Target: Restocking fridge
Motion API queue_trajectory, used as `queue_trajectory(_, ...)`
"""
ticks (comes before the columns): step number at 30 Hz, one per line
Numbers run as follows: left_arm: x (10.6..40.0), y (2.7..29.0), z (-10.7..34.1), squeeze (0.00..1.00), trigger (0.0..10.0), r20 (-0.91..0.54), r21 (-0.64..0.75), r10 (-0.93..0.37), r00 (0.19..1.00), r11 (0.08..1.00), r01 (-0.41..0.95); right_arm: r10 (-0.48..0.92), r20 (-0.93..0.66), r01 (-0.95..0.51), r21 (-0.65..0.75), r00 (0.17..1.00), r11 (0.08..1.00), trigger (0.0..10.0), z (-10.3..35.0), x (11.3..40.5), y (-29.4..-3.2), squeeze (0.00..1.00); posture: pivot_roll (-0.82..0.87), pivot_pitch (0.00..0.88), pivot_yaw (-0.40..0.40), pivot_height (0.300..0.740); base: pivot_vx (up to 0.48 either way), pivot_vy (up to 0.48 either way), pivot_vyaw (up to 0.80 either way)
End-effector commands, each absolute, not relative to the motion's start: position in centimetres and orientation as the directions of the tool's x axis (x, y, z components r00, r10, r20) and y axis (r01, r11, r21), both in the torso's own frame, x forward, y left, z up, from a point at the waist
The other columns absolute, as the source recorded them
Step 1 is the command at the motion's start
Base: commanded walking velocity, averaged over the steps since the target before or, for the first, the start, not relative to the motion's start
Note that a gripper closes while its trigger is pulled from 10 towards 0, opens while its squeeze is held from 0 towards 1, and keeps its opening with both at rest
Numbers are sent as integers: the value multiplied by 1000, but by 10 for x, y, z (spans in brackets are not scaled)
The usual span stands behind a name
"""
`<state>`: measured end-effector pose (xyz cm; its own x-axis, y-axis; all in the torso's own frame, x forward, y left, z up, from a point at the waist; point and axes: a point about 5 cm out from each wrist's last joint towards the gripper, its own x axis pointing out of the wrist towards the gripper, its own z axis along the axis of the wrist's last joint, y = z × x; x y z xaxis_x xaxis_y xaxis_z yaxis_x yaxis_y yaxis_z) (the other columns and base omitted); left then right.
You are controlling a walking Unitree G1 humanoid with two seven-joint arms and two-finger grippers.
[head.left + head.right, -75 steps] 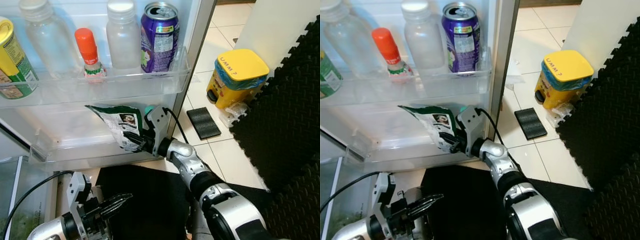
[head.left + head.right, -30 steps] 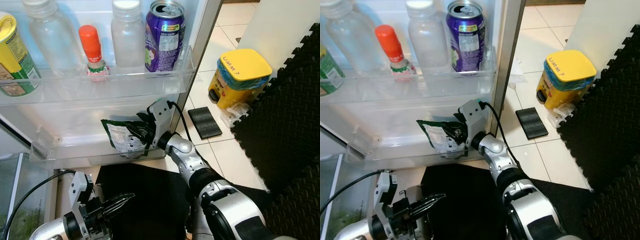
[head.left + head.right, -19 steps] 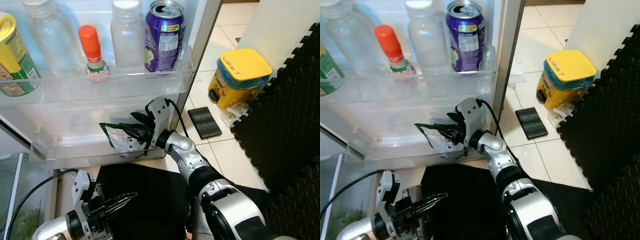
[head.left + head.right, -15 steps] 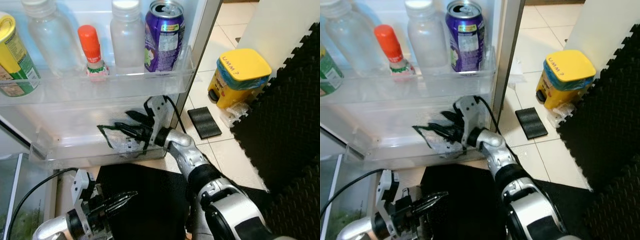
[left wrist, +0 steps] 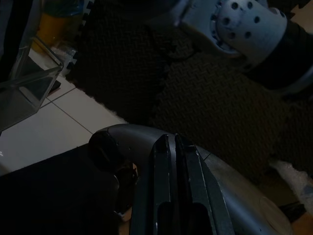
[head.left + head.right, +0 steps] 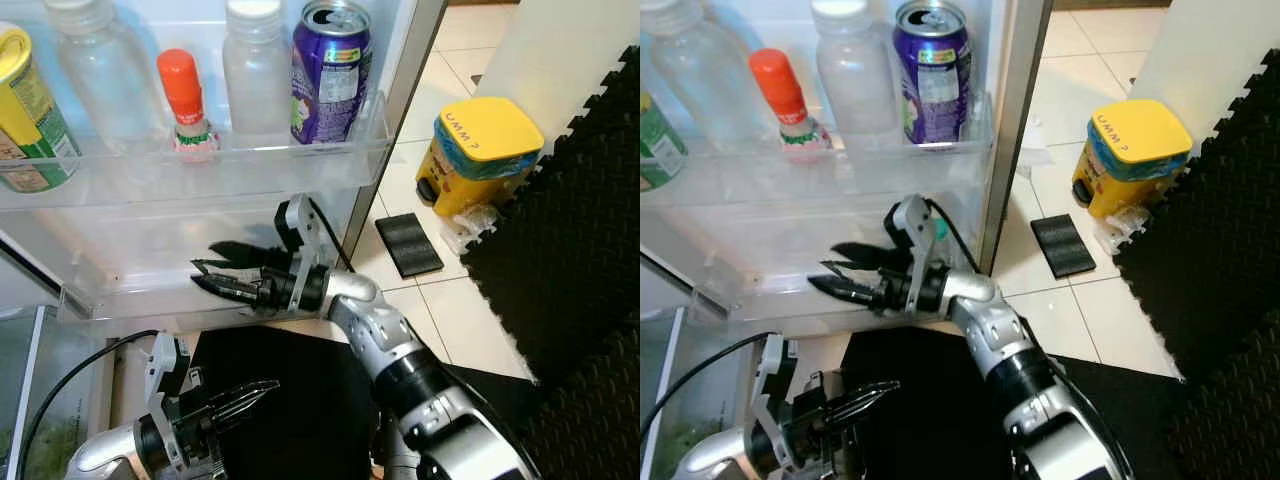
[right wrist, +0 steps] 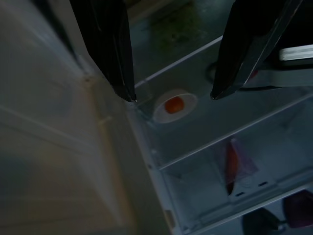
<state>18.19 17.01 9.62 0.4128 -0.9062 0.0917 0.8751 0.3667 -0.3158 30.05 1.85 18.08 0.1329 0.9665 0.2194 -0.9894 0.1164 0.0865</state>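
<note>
The stock sits in the upper door shelf at the top of the head views: a purple can at its right end, then a clear bottle, a small orange-capped bottle, another clear bottle and a yellow-green can at the far left. Below it, in the middle left of the frame, the lower door shelf holds the right gripper, which reaches in level from the right. Its fingers are spread and nothing is pinched between them. It has just lowered a green-and-white bag into that shelf.

Through the wrist camera, past the spread fingers, the dim fridge interior shows glass shelves and a white bowl with something orange in it.

The left gripper hangs low at the bottom left, fingers pressed together, idle.

To the right, on the tiled floor, stand a yellow container and a small black pad, beside black foam matting.

This looks like the end of a placing step. The next move likely calls for drawing the right arm straight out, clear of the shelf rim, then fetching another item.
</note>
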Motion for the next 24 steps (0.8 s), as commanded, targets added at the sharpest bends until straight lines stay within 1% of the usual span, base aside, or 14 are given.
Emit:
queue_trajectory(1,177,174,91,0,10000,58,-342,-915,399,358,869,960,267,-990,135,80,45,10000,178,286,31,0,134,243,-61,457,0,0,0)
queue_trajectory(4,177,175,91,0,10000,57,-342,-917,395,354,871,963,262,-990,139,67,31,10000,177,283,27,0,133,237,-60,457,0,0,0)
queue_trajectory(6,178,176,92,0,10000,57,-341,-921,385,344,875,970,239,-987,160,41,2,10000,170,275,11,0,133,227,-57,457,0,0,0)
queue_trajectory(7,178,176,92,0,10000,57,-341,-921,385,344,875,970,239,-987,160,41,2,10000,170,275,11,0,133,227,-57,457,0,0,0)
queue_trajectory(9,179,177,92,0,10000,58,-340,-925,377,336,878,977,212,-983,184,29,-10,10000,161,267,-2,0,131,222,-55,457,0,0,0)
queue_trajectory(11,180,177,93,0,10000,61,-338,-928,367,326,883,983,179,-976,217,35,-4,10000,150,260,-18,0,127,213,-53,457,0,0,0)
queue_trajectory(13,181,177,94,0,10000,63,-338,-930,363,322,884,985,168,-973,230,40,1,10000,146,258,-24,0,125,212,-52,457,0,0,0)
queue_trajectory(16,182,177,94,0,10000,68,-336,-935,347,307,891,989,122,-960,275,84,48,10000,131,252,-46,0,117,203,-51,457,0,0,0)
queue_trajectory(17,182,177,94,0,10000,68,-336,-935,347,307,891,989,122,-960,275,84,48,10000,131,252,-46,0,117,203,-51,457,0,0,0)
queue_trajectory(18,182,177,95,0,10000,70,-335,-938,340,299,894,989,96,-950,303,113,79,10000,123,249,-58,0,113,198,-52,457,0,0,0)
queue_trajectory(19,182,177,95,0,10000,70,-335,-938,340,299,894,989,96,-950,303,113,79,10000,123,249,-58,0,113,198,-52,457,0,0,0)
queue_trajectory(21,183,176,96,0,10000,76,-333,-943,323,282,900,986,37,-924,357,163,140,10000,106,241,-84,0,110,192,-52,457,0,0,0)
queue_trajectory(23,183,176,97,0,10000,78,-332,-947,312,270,904,978,-6,-901,388,208,194,10000,96,236,-103,0,105,181,-51,457,0,0,0)
queue_trajectory(24,183,176,97,0,10000,78,-332,-947,312,270,904,978,-6,-901,388,208,194,10000,96,236,-103,0,105,181,-51,457,0,0,0)
